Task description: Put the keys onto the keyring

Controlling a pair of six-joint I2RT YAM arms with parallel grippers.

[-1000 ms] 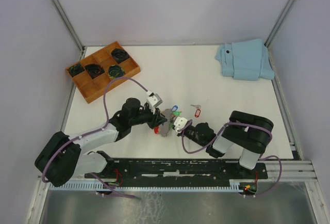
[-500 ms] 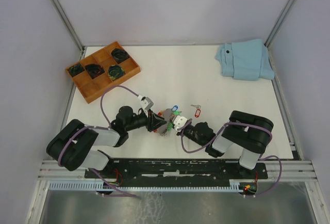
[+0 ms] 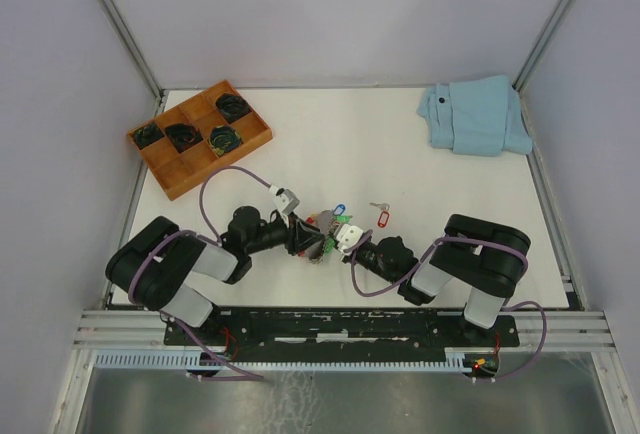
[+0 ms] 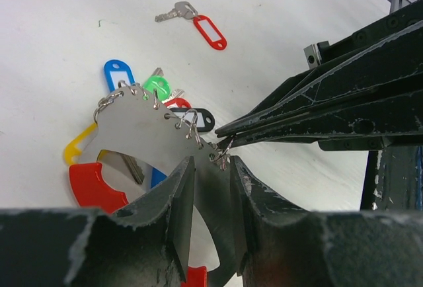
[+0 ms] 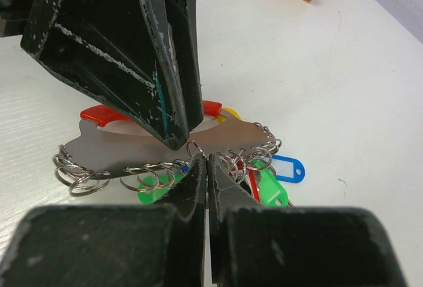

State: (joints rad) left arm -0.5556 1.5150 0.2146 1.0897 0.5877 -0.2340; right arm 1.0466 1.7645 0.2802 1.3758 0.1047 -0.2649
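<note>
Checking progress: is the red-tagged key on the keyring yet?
No, the red-tagged key lies loose on the table, apart from the keyring.

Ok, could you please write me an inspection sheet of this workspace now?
Surface: white table, no damage seen.
Job's things: keyring between both arms; red-tagged key lies apart; green-tagged key against the bunch.
Clutter: wooden tray with dark coils, far left; folded blue cloth, far right.
Grippers: left gripper fingers closing on the keyring's grey plate; right gripper shut, tips at a small ring.
Cables: purple cables loop along both arms.
Surroundings: plain walls.
</note>
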